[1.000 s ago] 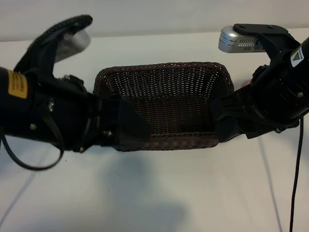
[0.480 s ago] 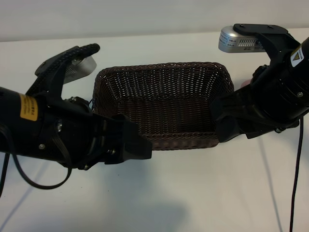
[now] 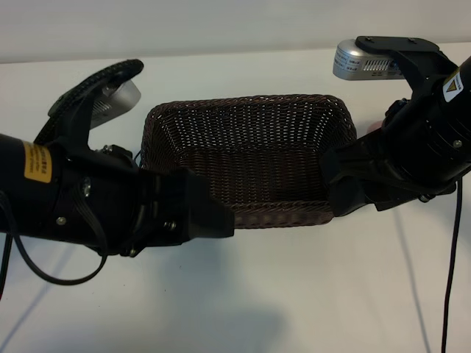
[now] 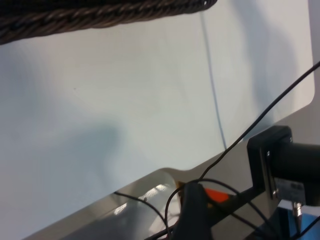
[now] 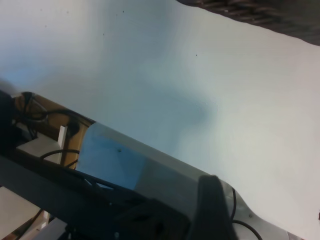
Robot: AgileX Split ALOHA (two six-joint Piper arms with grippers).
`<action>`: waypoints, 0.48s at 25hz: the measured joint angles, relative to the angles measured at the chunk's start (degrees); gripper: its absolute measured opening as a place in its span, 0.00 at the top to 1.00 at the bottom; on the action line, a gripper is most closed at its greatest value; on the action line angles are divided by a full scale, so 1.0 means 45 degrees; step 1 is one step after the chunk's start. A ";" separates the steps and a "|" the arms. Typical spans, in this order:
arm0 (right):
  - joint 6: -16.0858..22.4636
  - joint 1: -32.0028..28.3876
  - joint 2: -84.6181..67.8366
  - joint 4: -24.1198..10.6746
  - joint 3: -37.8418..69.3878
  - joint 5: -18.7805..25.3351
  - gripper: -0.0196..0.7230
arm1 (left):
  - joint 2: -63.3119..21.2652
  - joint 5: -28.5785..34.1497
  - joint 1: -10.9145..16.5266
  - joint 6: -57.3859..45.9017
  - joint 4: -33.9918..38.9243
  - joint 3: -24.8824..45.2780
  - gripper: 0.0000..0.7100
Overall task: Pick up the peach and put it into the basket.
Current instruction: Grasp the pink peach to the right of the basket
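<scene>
- White table [image 3: 294,294] is being used as the work surface, with a pale wall behind it.
- The peach [image 3: 374,126] is being judged light, soft-skinned and easily bruised. Being round, it is likely to roll, so it is best taken across its widest middle with a gentle squeeze.
- Only a pale pink sliver is being shown, just beside the right rim of the basket [image 3: 250,103] and behind the right arm. That it is the peach is being judged, not seen.
- The basket, dark brown and woven, is being left unfilled at the table's middle.
- The left tool [image 3: 210,217] is being held at the basket's near left corner and the right tool [image 3: 340,187] at its near right corner. Both are being kept apart, with nothing clamped.
</scene>
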 joint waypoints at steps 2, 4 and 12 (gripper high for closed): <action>0.0000 0.0000 0.0000 0.0000 0.0000 0.0000 0.31 | 0.0000 -0.0068 0.0000 -0.0079 -0.0012 0.0000 0.18; 0.0000 0.0000 0.0000 0.0000 0.0000 0.0000 0.31 | 0.0000 -0.0068 0.0000 -0.0119 -0.0051 0.0000 0.18; 0.0000 0.0000 0.0000 0.0000 0.0000 0.0000 0.31 | 0.0000 -0.0132 0.0000 -0.0131 -0.0161 0.0000 0.18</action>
